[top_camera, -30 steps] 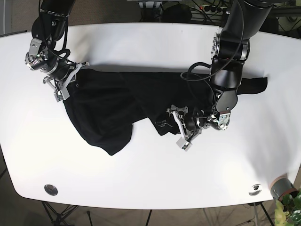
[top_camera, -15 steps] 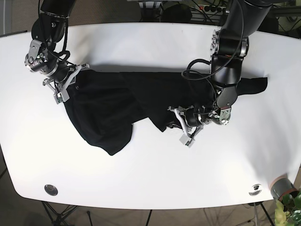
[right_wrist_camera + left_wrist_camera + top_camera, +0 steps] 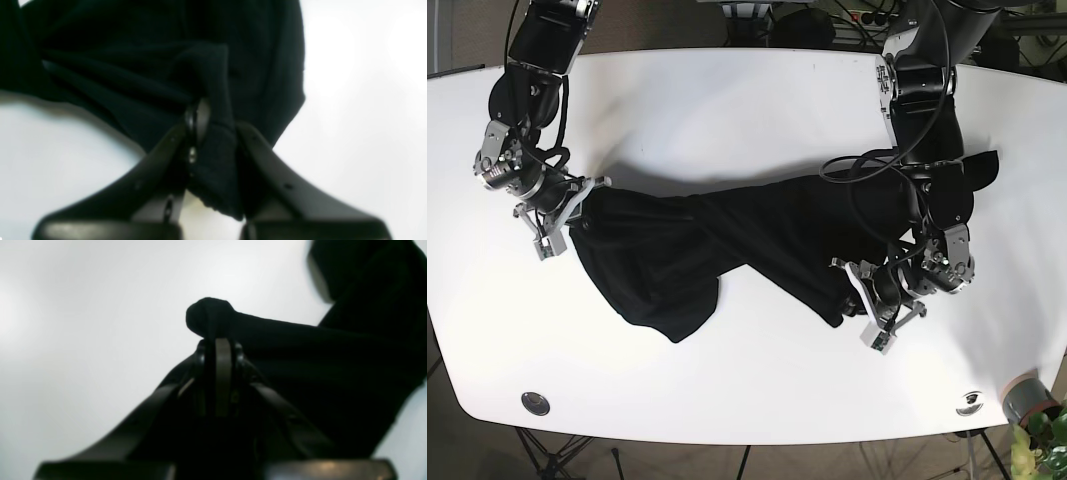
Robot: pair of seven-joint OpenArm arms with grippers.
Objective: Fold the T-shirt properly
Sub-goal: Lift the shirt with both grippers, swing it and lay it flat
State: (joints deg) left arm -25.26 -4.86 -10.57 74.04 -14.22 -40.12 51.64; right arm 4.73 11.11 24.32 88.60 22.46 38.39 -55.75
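The black T-shirt (image 3: 727,235) lies crumpled and stretched across the middle of the white table (image 3: 747,100), with one sleeve end at the far right (image 3: 977,170). My left gripper (image 3: 868,305), on the right of the base view, is shut on a fold of the shirt's lower right edge. In the left wrist view the gripper (image 3: 218,341) pinches a bunch of the black cloth (image 3: 300,353). My right gripper (image 3: 559,218), on the left of the base view, is shut on the shirt's left edge. In the right wrist view the gripper (image 3: 215,116) holds the cloth (image 3: 133,66).
A round silver fitting (image 3: 534,403) sits near the front left edge and another (image 3: 970,402) near the front right. A grey cup (image 3: 1025,396) and a green plant (image 3: 1047,445) stand just off the front right corner.
My left gripper has moved right and toward the front edge, pulling the shirt's corner with it. My right gripper has shifted slightly toward the front. The shirt is now stretched longer between them.
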